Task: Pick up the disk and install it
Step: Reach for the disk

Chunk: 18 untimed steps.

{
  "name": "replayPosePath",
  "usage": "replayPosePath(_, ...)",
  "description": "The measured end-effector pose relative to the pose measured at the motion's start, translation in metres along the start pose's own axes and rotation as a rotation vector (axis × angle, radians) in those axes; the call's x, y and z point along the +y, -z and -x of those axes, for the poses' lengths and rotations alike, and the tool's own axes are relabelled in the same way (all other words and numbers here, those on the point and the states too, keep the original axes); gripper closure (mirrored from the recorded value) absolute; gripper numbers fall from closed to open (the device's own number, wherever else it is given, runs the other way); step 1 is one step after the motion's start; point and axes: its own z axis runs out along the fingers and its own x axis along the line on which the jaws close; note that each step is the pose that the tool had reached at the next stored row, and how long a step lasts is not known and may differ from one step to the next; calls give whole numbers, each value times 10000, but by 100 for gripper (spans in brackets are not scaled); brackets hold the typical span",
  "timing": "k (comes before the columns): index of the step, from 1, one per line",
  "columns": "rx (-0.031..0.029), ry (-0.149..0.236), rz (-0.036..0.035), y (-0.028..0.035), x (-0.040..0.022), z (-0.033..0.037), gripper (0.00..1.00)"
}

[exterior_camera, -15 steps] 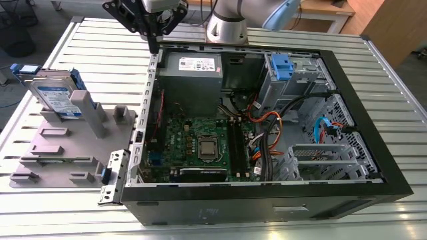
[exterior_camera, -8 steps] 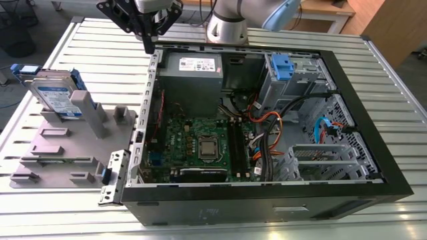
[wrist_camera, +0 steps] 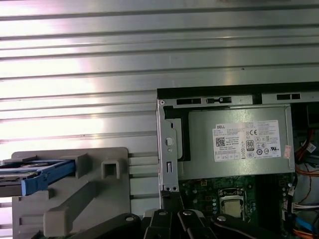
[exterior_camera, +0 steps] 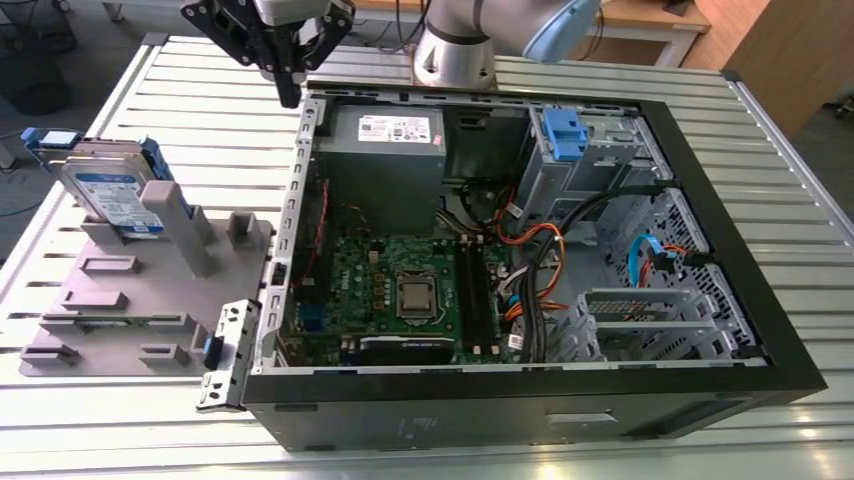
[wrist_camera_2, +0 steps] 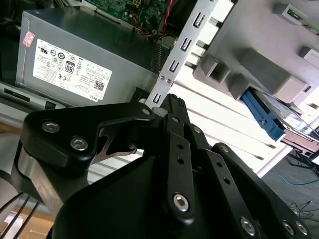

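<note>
disk (exterior_camera: 112, 196): silver hard drive with a blue-and-white label and blue side rails; stands on edge, tilted back, at the far end of the grey holder block (exterior_camera: 160, 300); nothing grips it
disk, first wrist view: seen edge-on (wrist_camera: 25, 172), one blue rail end jutting past the block's wall
holder block: grey plastic with upright posts and slots; lies flat on the tabletop (exterior_camera: 174, 90) at the exterior view's left, just beside the computer case (exterior_camera: 467, 425)
hand (exterior_camera: 287, 97): black, two-fingered; hangs above the tabletop near the case's far corner on the exterior view's left; fingers point down and are drawn together with nothing between them; well apart from the disk
power supply (exterior_camera: 384, 135): grey box with a white sticker, seated in the case's far corner, the item nearest the hand; visible in both wrist views
computer case: black tower lying on its side, side panel off, interior exposed
motherboard (exterior_camera: 380, 270): green board on the case floor, below the power supply in the exterior view
drive cage (exterior_camera: 601, 150): grey metal with a blue plastic piece, far corner at the exterior view's right
cables (exterior_camera: 534, 245): orange, black and blue bundles between motherboard and drive cage
tabletop: slatted silver metal
arm (exterior_camera: 454, 45): grey column with a pale blue cap, behind the case
</note>
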Motion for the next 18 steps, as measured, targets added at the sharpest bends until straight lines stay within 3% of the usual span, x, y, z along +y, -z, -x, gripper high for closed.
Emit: replayPosePath(18, 0, 0, -1, 1, -14, -187, 89)
